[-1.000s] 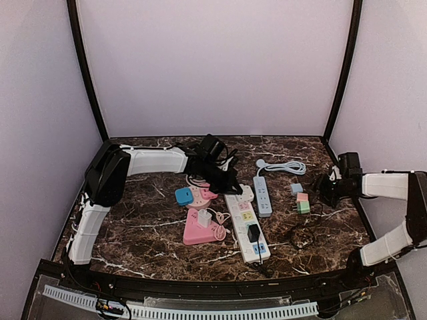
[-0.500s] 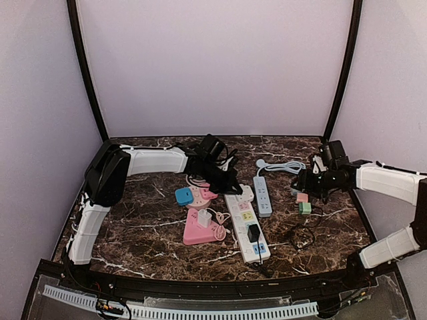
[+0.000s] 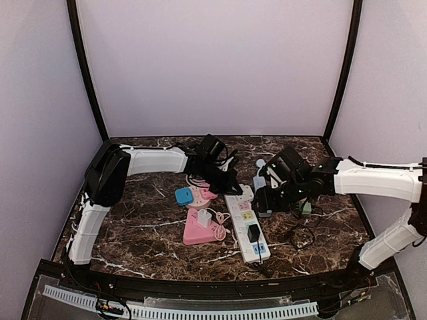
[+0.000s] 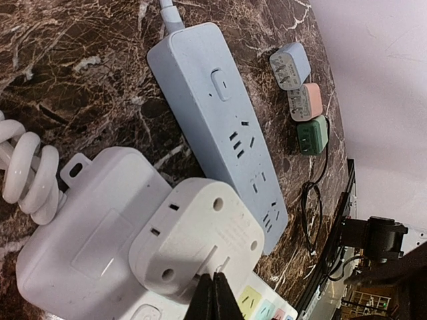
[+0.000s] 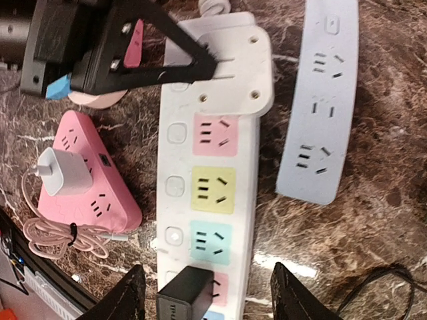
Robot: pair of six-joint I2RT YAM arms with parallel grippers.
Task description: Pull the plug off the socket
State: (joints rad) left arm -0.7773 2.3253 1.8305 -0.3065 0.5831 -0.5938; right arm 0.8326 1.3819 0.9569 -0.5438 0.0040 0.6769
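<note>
The right wrist view was the one that really showed the black plug [image 5: 185,293]. It sat in a pink socket toward the near end of the white power strip [image 5: 217,220], just below the right hand [image 5: 208,280], whose fingers were spread wide open, one on each side of it. From the top view the plug was only a small dark block, with that hand hovering over the strip farther back.

The left wrist view gave something the others didn't: the left hand [image 4: 213,293] had its fingertips pinched fully together, holding nothing, right at the edge of a white adapter [image 4: 193,233] on the strip's far end. It also caught three small cube chargers [image 4: 305,101] lined up beside the blue-grey strip [image 4: 220,120] on the marble surface [image 4: 80,87]. Over in the right wrist view, a pink triangular strip [image 5: 87,173] carried a white charger [image 5: 63,170].
</note>
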